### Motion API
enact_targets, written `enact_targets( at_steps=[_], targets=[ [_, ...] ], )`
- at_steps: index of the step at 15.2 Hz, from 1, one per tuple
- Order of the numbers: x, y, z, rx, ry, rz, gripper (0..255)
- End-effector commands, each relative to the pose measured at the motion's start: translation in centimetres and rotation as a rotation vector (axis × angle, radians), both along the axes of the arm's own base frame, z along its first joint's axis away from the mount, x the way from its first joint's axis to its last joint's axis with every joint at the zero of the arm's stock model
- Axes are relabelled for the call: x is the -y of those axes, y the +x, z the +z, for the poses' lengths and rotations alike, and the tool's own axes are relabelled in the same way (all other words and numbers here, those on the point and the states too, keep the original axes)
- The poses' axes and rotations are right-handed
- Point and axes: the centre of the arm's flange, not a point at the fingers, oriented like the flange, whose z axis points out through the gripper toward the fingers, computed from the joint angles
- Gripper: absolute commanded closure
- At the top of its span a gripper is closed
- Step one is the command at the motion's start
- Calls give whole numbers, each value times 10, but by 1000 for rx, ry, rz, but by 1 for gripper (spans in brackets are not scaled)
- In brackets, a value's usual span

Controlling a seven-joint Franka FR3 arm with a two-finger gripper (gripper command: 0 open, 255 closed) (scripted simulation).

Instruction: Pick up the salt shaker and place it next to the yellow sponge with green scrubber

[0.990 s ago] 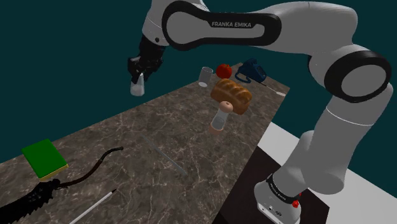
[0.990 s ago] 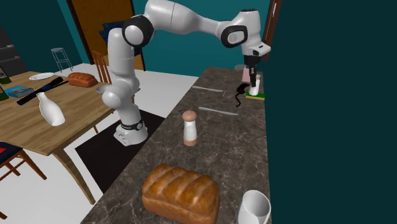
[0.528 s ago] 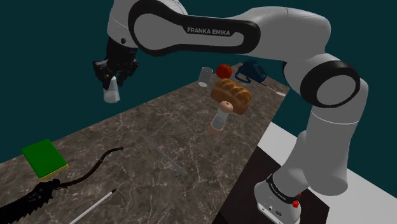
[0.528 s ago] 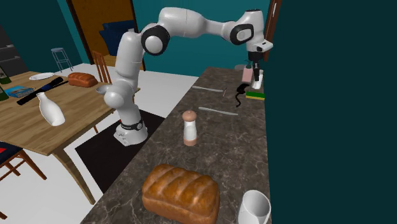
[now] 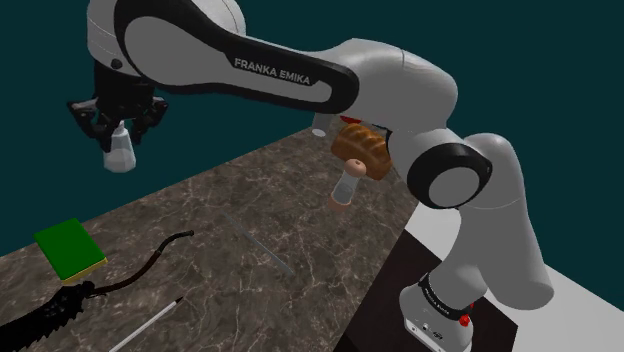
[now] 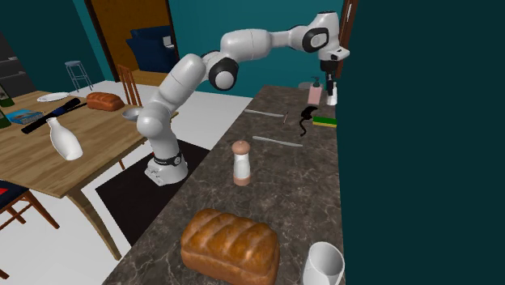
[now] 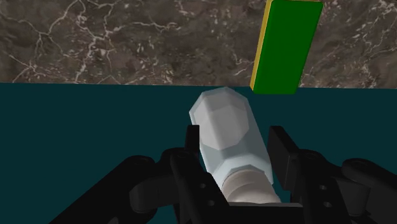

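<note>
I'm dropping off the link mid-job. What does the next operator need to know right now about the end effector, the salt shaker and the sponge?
End effector: shut on the pale salt shaker, holding it in the air, off the counter.
Sponge: lies flat on the dark marbled counter toward the shoulder view's left end, green face up, yellow sides showing.
Done: the shaker is grasped and lifted.
Left: lower the shaker to the counter beside the sponge, set it upright, open the fingers and back away.
</note>
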Motion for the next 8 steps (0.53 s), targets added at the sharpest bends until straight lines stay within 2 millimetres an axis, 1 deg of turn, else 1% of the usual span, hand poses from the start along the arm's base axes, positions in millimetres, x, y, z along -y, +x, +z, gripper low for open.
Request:
enact_targets(
  at_steps=[1, 8],
  targets=[
    [-6, -2, -10, 0, 0, -1, 255],
    [-6, -2, -47, 0, 0, -1, 255]
  ],
)
